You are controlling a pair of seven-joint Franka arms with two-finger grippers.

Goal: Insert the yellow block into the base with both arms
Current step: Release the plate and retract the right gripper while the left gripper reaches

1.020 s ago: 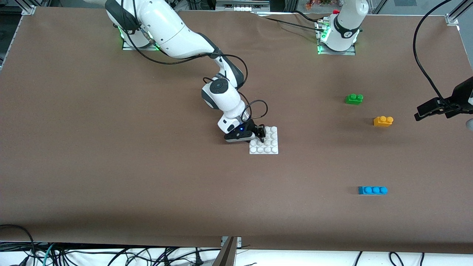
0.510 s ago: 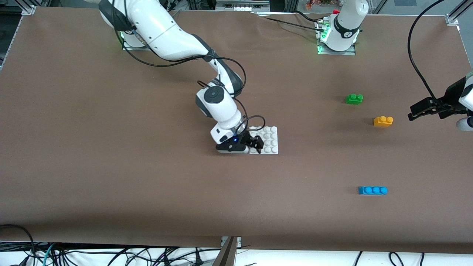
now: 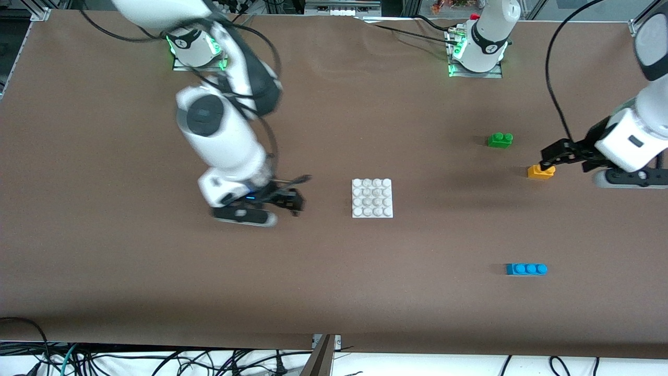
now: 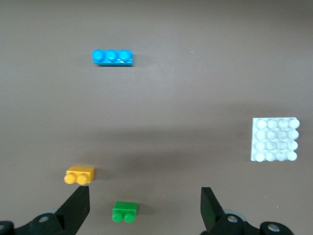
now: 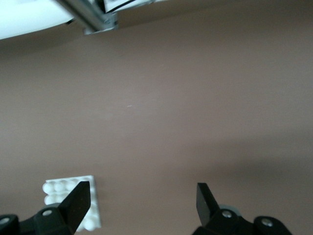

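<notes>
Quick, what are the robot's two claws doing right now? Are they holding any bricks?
Left gripper: open, holding nothing, over the table beside the yellow block.
Right gripper: open, holding nothing, over bare table beside the base.

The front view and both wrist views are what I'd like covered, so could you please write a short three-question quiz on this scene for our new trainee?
1. True or false: the yellow block already sits on the base.
2. Which brick lies nearest the front camera: (a) the green brick, (b) the yellow block, (c) the blue brick?
3. Fill in: the left gripper is up over the ____, while the right gripper is over bare table toward the right arm's end, beside the base.

Key
1. False: it rests on the table, apart from the base.
2. (c)
3. yellow block; both grippers are open.
</notes>
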